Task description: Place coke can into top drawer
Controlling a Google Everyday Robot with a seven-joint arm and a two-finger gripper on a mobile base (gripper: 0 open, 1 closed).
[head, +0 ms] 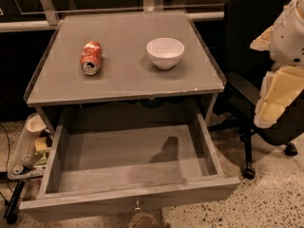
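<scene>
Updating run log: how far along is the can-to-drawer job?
Done: top drawer stands open. In hand: nothing; the gripper is at the view's right edge, apart from the coke can. Left: the can lies on its side on the cabinet top; grasp it, place it in the drawer.

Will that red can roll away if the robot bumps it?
Probably: the can lies on its side on the flat cabinet top, so a sideways nudge may roll it. Its dents suggest thin, squashy metal, likely light. The end effector is off at the right edge, not touching it.
</scene>
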